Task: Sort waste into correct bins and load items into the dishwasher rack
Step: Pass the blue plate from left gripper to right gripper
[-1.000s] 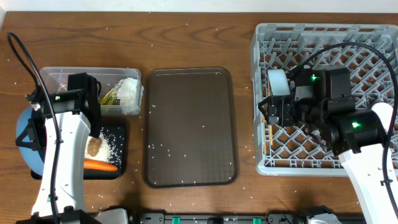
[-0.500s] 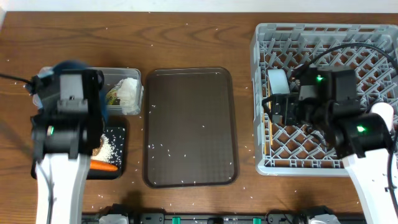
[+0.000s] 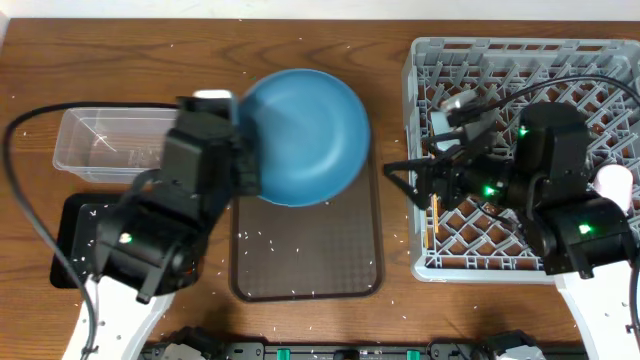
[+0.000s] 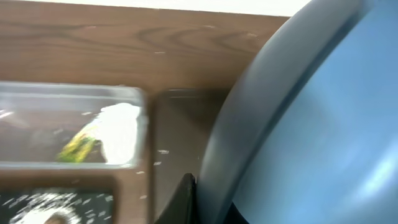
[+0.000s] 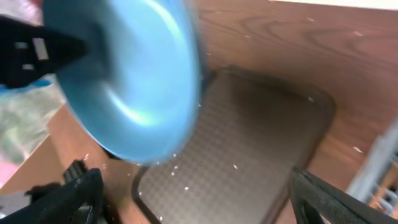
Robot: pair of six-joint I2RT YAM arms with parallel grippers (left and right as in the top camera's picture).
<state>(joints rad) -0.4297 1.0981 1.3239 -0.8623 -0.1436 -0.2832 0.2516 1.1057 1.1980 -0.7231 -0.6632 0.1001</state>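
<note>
Left gripper (image 3: 243, 165) is clamped on the rim of your large blue plate (image 3: 303, 135). You see the plate tilted in the air over the brown serving tray (image 3: 305, 262), between the clear tub (image 3: 100, 150) and the dishwasher rack (image 3: 600, 60). Right gripper (image 3: 412, 182) stands wide, holding nothing, at the rack's left edge, facing the plate.

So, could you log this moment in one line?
left fingers: shut on blue plate | plate: above brown tray | right fingers: open
</note>
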